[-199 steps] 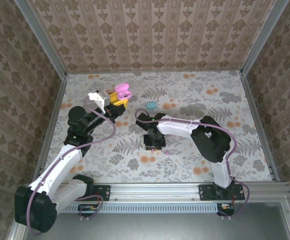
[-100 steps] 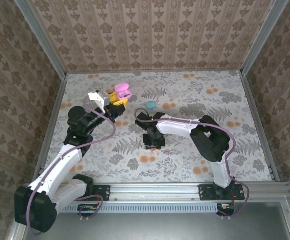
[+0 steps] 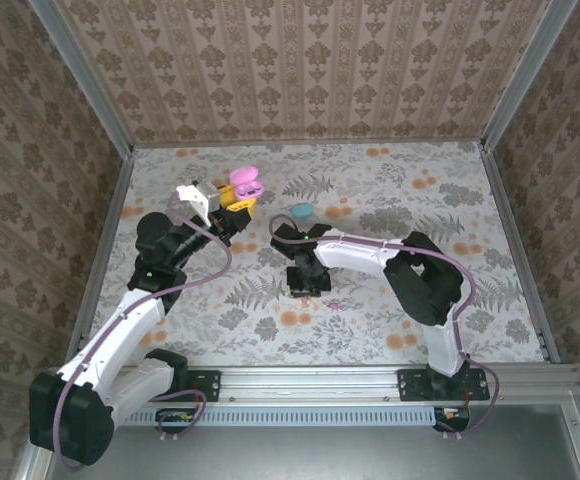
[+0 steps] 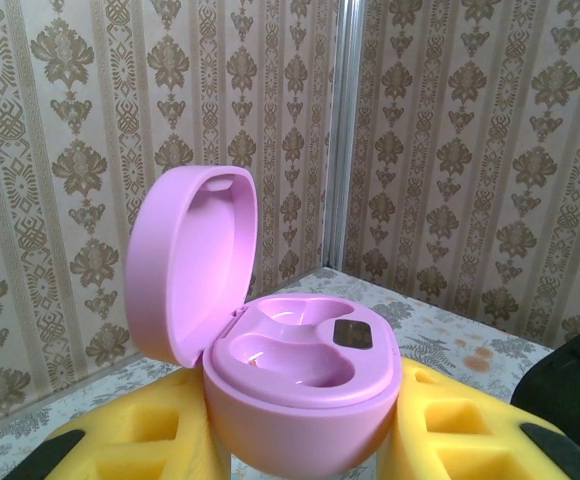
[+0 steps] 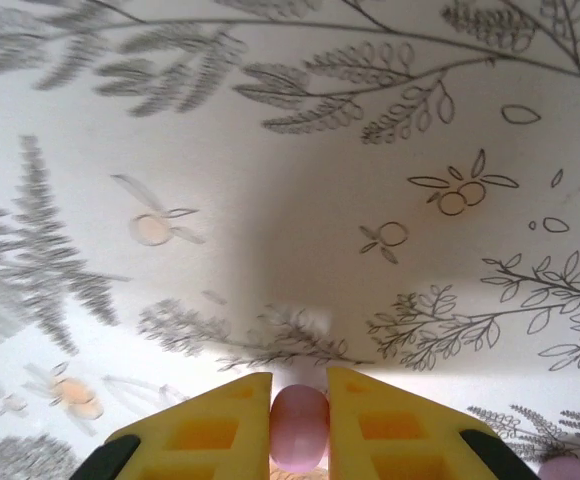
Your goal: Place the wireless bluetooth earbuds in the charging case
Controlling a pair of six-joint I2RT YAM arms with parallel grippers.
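Right wrist: right claw (image 5: 299,395) pinches a pink earbud (image 5: 299,432) between its pads (image 5: 375,425); left claw (image 4: 300,452) grips the open case (image 4: 300,375).

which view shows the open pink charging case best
Left wrist view: the pink charging case sits close up between the yellow fingers, lid open, both wells empty. In the top external view it is a small pink blob.

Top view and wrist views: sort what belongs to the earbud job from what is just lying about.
Job in hand:
- pink charging case, lid open, clamped in the left hand
- pink earbud, pinched in the right hand
- second pink earbud, loose on the floral table

Lying about:
- teal case, untouched on the table
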